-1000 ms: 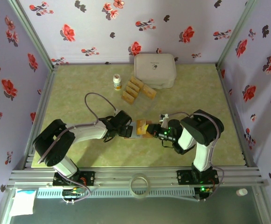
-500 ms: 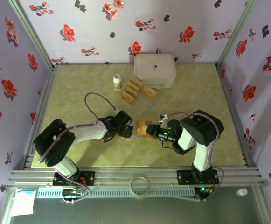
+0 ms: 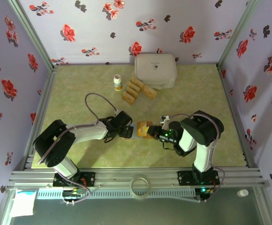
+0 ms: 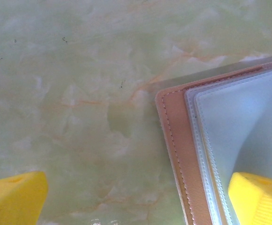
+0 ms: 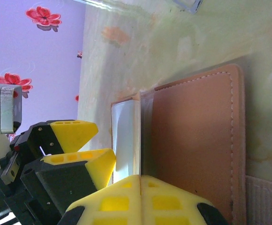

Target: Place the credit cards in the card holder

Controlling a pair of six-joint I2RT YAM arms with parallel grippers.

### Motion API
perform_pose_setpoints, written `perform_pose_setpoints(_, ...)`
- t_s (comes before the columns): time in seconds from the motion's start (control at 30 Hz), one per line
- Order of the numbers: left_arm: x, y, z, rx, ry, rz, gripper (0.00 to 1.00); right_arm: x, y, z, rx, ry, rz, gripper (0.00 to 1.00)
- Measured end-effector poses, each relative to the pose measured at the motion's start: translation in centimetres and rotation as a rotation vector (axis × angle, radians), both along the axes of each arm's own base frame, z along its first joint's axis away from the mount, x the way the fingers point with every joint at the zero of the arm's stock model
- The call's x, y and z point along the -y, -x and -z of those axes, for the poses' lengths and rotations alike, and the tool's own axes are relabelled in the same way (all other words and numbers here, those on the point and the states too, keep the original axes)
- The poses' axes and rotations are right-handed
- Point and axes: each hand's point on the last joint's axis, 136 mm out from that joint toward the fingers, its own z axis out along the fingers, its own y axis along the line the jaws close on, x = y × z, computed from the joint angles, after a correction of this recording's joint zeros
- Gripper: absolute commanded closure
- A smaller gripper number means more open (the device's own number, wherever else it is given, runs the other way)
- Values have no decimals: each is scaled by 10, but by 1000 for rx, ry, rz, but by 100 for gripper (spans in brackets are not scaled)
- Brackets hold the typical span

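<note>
Surface: pale green marbled table (image 3: pixel 79 84), closed in on three sides by lilac walls (image 3: pixel 93 28) printed with red and dark flowers. Along the near edge, a metal rail (image 3: pixel 126 178) with a tape ring (image 3: pixel 140 184) lying on it.

At the far middle of the table, a white box (image 3: pixel 155 70) with rounded corners. Just left of it, a small white bottle (image 3: pixel 118 82), upright. Between bottle and box, touching the box's near-left corner, the other credit cards (image 3: pixel 136 90) in a slanted row; exact count not legible.

Card holder (image 3: pixel 142 130) at the middle of the near half, well apart from that row, lying open and flat between the two grippers: pinkish-tan stitched cover, clear pockets inside.

Left arm: stretched low across the table towards the right. Left gripper (image 3: pixel 130 131) at the holder's left edge, jaws spread wide; in its wrist view (image 4: pixel 136 201) one yellow finger over the clear pocket, the other over bare table. Nothing held.

Right arm: folded back from its base, wrist pointing left. Right gripper (image 3: pixel 150 131) at the holder's right side, fingers pressed together on a credit card; in its wrist view (image 5: pixel 140 180) tips over the edge of the tan cover. Contact with the cover not determinable.
</note>
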Motion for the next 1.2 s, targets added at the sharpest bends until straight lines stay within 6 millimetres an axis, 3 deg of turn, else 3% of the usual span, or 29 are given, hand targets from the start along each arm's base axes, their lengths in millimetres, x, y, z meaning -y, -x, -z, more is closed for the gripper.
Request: perform_pose_setpoints(1.2, 1, 0, 0, 1, 1, 1, 0, -5, 2, -1, 6, -18, -19, 100)
